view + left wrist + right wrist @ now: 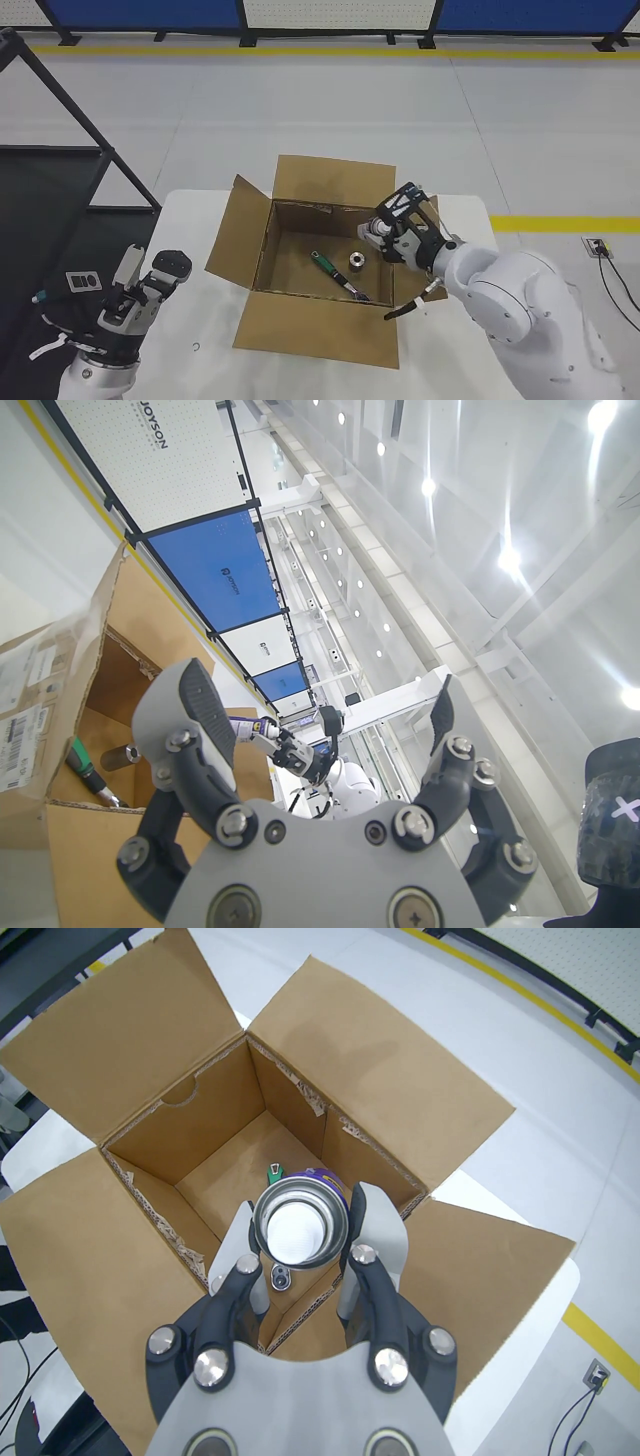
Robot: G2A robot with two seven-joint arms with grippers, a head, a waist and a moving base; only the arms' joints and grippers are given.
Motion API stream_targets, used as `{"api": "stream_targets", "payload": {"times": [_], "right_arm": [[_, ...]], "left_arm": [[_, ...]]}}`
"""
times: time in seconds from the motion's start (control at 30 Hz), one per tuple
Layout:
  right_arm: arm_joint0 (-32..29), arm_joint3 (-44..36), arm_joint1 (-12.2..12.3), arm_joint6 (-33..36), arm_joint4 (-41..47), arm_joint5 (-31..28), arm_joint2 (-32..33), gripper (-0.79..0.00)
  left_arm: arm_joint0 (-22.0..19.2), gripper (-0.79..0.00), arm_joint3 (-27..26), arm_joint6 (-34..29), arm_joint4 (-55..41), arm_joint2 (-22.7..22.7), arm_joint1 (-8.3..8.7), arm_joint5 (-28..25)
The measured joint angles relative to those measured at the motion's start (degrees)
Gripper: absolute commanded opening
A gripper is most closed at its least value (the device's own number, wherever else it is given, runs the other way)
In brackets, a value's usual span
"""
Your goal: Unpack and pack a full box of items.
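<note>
An open cardboard box (310,330) stands on the white table, flaps spread. My right gripper (300,1223) is shut on a purple spray can (299,1223) with a white cap, held above the box's right side (385,232); the can (250,727) also shows from the left wrist. On the box floor lie a green-handled ratchet wrench and a small metal cylinder (356,262). My left gripper (325,710) is open and empty, off the box's left side near the table's front-left corner (150,285), pointing upward.
The box's flaps (125,1038) spread out over the table on all sides. White table surface (195,330) lies between the left arm and the box. A dark frame (80,130) stands off the table's left.
</note>
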Motion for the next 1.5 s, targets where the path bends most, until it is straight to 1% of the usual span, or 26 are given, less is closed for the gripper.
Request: {"api": "stream_targets", "payload": {"times": [0.07, 0.17, 0.3, 0.43, 0.5, 0.57, 0.63, 0.73, 0.9, 1.03, 1.13, 1.33, 1.5], "right_arm": [[-0.95, -1.85, 0.27, -0.82, 0.04, 1.59, 2.72, -0.785], [-3.67, -5.41, 0.91, -1.08, 0.06, 4.13, 9.0, -0.785], [-8.84, -9.42, 1.76, -0.46, 0.91, 6.86, 19.0, -0.785], [-13.15, -10.39, 2.32, 1.03, 1.82, 7.56, 26.4, -0.785], [-14.8, -10.07, 2.58, 2.37, 2.02, 7.12, 28.88, -0.785], [-15.86, -9.45, 2.8, 3.83, 2.03, 6.38, 30.04, -0.785], [-16.58, -8.06, 3.04, 5.52, 1.38, 5.49, 30.29, -0.785], [-16.41, -4.34, 3.2, 6.62, 0.38, 5.39, 28.86, -0.785], [-14.98, 4.34, 3.31, 5.39, 1.16, 4.22, 26.4, -0.785], [-15.25, 8.18, 3.51, 4.09, 0.12, 3.04, 25.78, -0.785], [-15.64, 10.24, 3.59, 3.36, -1.7, 3.96, 24.94, -0.785], [-14.61, 15.83, 3.51, 2.81, -2.3, 6.24, 22.79, -0.785], [-12.64, 20.23, 3.46, 2.58, -1.61, 6.01, 21.1, -0.785]], "left_arm": [[0.0, 0.0, 0.0, 0.0, 0.0, 0.0, 0.0, 0.0], [0.0, 0.0, 0.0, 0.0, 0.0, 0.0, 0.0, 0.0], [0.0, 0.0, 0.0, 0.0, 0.0, 0.0, 0.0, 0.0], [0.0, 0.0, 0.0, 0.0, 0.0, 0.0, 0.0, 0.0], [0.0, 0.0, 0.0, 0.0, 0.0, 0.0, 0.0, 0.0], [0.0, 0.0, 0.0, 0.0, 0.0, 0.0, 0.0, 0.0], [0.0, 0.0, 0.0, 0.0, 0.0, 0.0, 0.0, 0.0], [0.0, 0.0, 0.0, 0.0, 0.0, 0.0, 0.0, 0.0], [0.0, 0.0, 0.0, 0.0, 0.0, 0.0, 0.0, 0.0], [0.0, 0.0, 0.0, 0.0, 0.0, 0.0, 0.0, 0.0], [0.0, 0.0, 0.0, 0.0, 0.0, 0.0, 0.0, 0.0], [0.0, 0.0, 0.0, 0.0, 0.0, 0.0, 0.0, 0.0], [0.0, 0.0, 0.0, 0.0, 0.0, 0.0, 0.0, 0.0]]}}
